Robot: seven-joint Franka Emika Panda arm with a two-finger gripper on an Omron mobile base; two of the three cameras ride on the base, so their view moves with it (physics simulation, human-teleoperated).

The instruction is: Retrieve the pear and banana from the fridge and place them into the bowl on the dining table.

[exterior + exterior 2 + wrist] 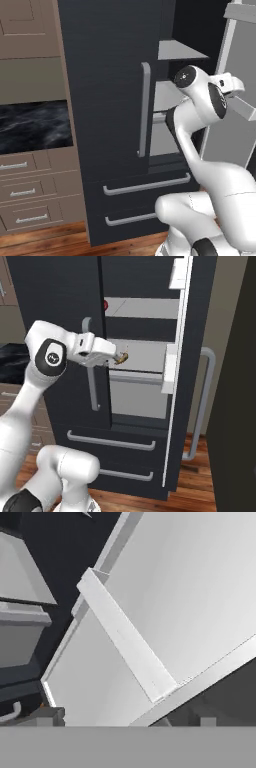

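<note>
Standing before the tall charcoal-black two-door fridge (110, 100), the white robot arm (200, 165) holds its hand in front of the opened right half, pointing towards the open door. The left door is shut, its long grey vertical handle (144, 110) facing the base; the right door (187, 371) is swung wide, showing a pale grey lining with white door bins (127, 642). Two lower drawers with grey bar handles (147, 186) are closed.

In the right base view the gripper (119, 357) sits in front of the middle pale grey shelf (145, 358). A small curved yellow-brown banana (122, 358) lies on that shelf, behind the gripper and away from its fingers. The fingers appear spread apart, released; no grip on the fruit is visible.

A small red round object (105, 305) sits on the upper shelf beside the left door's edge.

Left of the fridge stand tan wooden drawer cabinets (35, 190) with a black veined marble backsplash panel (35, 125) above. The floor (65, 240) is reddish-brown wood planking.
</note>
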